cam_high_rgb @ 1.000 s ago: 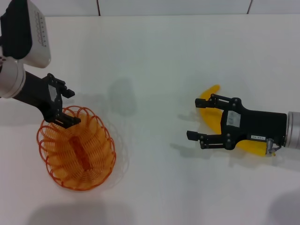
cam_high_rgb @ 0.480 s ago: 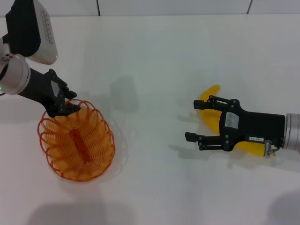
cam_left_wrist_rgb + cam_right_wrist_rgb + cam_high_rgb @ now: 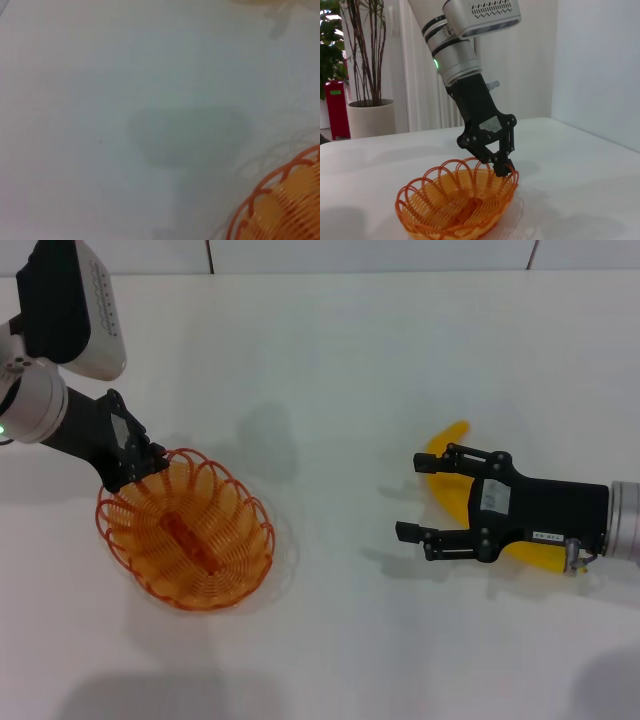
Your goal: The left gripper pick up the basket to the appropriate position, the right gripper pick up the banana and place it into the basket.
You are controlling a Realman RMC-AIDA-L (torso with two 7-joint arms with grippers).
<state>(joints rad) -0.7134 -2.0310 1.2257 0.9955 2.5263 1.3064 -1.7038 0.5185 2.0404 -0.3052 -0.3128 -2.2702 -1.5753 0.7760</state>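
The orange wire basket [image 3: 200, 540] rests on the white table at the left. My left gripper [image 3: 135, 455] is shut on its far-left rim. The right wrist view shows this grip clearly: the left gripper [image 3: 502, 167] pinches the scalloped rim of the basket [image 3: 455, 200]. A part of the basket [image 3: 290, 205] shows in the left wrist view. The yellow banana [image 3: 448, 438] lies on the table at the right, partly hidden under my right gripper [image 3: 410, 496]. That gripper is open and empty, and it hovers over the banana with its fingers pointing toward the basket.
The white table [image 3: 330, 360] stretches between the basket and the banana with nothing on it. A potted plant [image 3: 367, 60] and a radiator stand beyond the table in the right wrist view.
The left gripper has closed on the basket's rim, shifting it slightly to the right and turning it a little. The right gripper and the banana have stayed in place.
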